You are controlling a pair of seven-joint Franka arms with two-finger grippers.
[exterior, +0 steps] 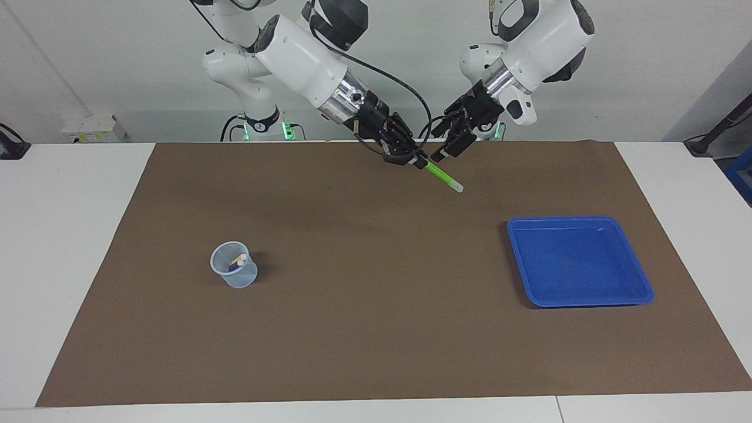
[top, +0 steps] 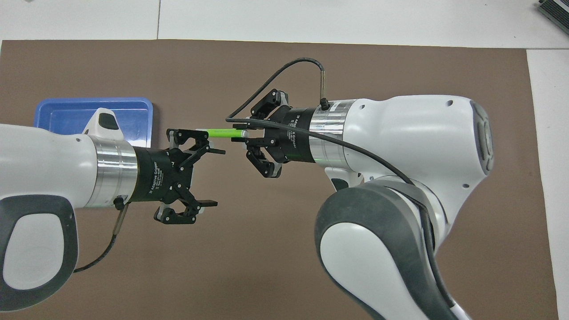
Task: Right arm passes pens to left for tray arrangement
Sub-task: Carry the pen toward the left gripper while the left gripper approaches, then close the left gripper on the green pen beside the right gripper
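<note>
Pen: right gripper pinches it, white tip aimed at four o'clock, so left gripper, jaws spread, can grab.

So the right gripper is clamped on one end of the green pen, holding it up over the brown mat on the surface, whitish tip angled down. The left gripper is right next to it with its jaws wide apart, not touching the pen. The blue tray sits toward the left arm's end. The little clear cup toward the right arm's end has a yellow pen and a purple pen in it.
</note>
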